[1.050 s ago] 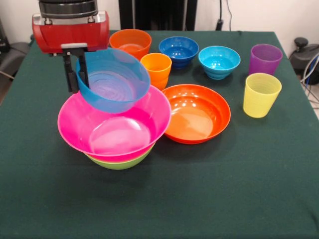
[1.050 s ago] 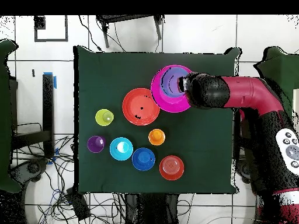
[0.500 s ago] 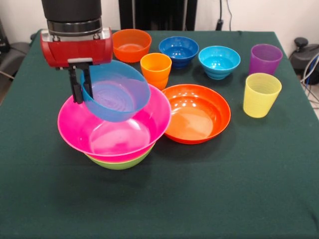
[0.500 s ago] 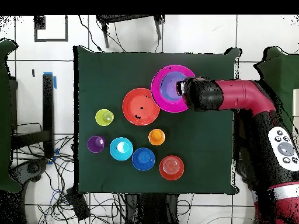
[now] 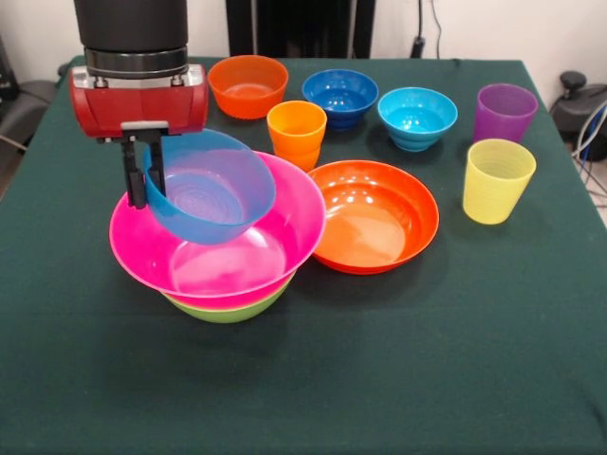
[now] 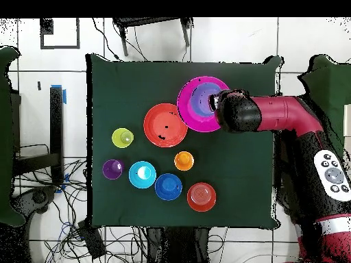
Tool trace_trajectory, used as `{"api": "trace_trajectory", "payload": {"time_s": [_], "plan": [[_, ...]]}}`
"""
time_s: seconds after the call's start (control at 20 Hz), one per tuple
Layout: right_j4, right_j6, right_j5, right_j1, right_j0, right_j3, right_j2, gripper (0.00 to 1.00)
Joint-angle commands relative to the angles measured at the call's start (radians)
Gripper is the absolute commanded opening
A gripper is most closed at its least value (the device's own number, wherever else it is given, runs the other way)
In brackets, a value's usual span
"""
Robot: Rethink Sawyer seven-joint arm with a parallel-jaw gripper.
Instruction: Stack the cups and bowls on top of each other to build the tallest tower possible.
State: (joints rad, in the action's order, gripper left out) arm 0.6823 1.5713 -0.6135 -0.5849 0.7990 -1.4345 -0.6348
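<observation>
A dark green counter carried the spread of coloured plastic, and over half a second the gripper, its fingers clenched on the rim of the blue bowl, had come lower and shifted a little towards the pink bowl's outer edge. The blue bowl hung tilted inside the pink bowl, which sat nested in the lime green bowl as the tower's base. By my reading the placement was nearly done, with release still to come, while 3 cups and 4 other bowls stood apart, unstacked.
</observation>
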Motion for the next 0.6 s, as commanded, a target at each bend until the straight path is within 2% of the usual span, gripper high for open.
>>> {"api": "trace_trajectory", "payload": {"time_s": [0.05,0.6], "plan": [[0.05,-0.042,0.036,0.082,-0.01,0.014,0.043,0.0],[0.055,-0.035,0.032,0.067,-0.018,0.01,0.05,0.0]]}}
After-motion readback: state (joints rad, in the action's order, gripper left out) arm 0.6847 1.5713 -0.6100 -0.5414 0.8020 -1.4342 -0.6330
